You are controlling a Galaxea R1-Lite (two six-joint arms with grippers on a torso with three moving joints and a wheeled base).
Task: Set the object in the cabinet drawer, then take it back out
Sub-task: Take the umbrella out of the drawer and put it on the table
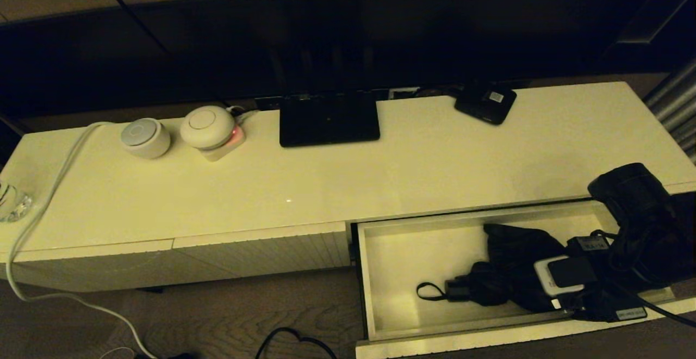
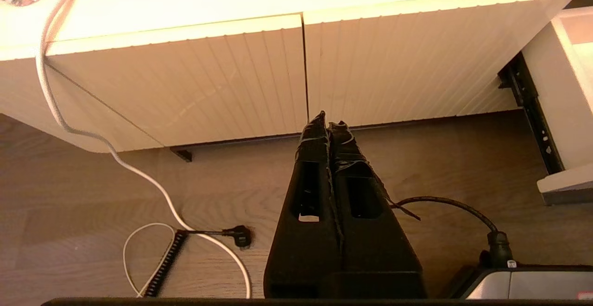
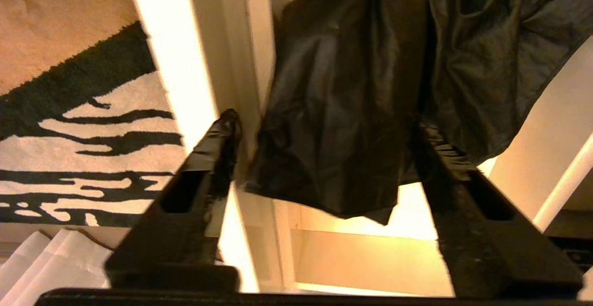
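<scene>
The cabinet drawer (image 1: 405, 272) stands pulled out at the right, its cream inside showing. The black folding umbrella (image 1: 514, 250) lies in it, with the short handle (image 1: 458, 289) and thin wrist loop (image 1: 429, 292) toward the left. My right arm (image 1: 633, 212) reaches down over the drawer's right end. In the right wrist view my right gripper (image 3: 324, 127) is open, its fingers (image 3: 217, 139) wide apart on either side of the umbrella's loose fabric (image 3: 343, 88). My left gripper (image 2: 326, 121) is shut on nothing, hanging low before the closed ribbed fronts (image 2: 231, 79).
On the cabinet top sit a flat black stand plate (image 1: 329, 119), a small black box with a white label (image 1: 485, 103) and two round white devices (image 1: 145, 137). A white cable (image 1: 43, 201) trails off the left end. Cables (image 2: 444, 201) lie on the floor.
</scene>
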